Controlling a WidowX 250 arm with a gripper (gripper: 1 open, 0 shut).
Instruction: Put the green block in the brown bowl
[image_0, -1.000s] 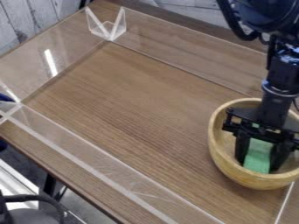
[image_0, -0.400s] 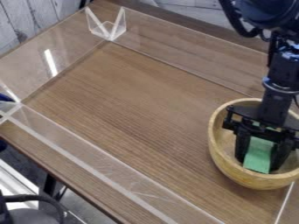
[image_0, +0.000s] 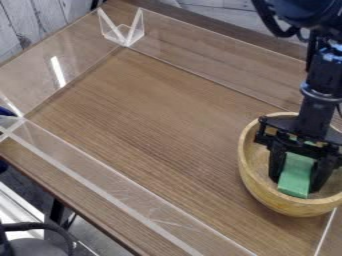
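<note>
Down inside the brown bowl (image_0: 258, 187), the green block (image_0: 297, 176) shows as a bright, matte rectangle standing roughly upright between the two black fingers (image_0: 277, 166) of the gripper (image_0: 298, 180). The fingers sit close against its left and right sides, so the gripper is closed narrowly on the block and holds it. Whether the block's lower end touches the bottom of the bowl cannot be told, since the near wall of the bowl hides that part.

The bowl is a large, round, light-tan wooden one with a thick rim and a deep hollow, far wider than the block. It sits near the right edge of the view, toward the front, on the wood-grain counter (image_0: 147, 120). The gripper reaches into it from above, pointing steeply downward, with its dark body spanning much of the hollow. Above it the black robot arm (image_0: 321, 75) rises nearly straight up and runs out of the top right corner of the view.

Around the counter's surface runs a low clear plastic wall (image_0: 80, 170), whose edges catch the light along the left and front sides. At the far corner, well apart from the bowl, stands a small clear plastic bracket (image_0: 120, 27) shaped like a V. The wide stretch of counter between that corner and the bowl shows only its brown grain.
</note>
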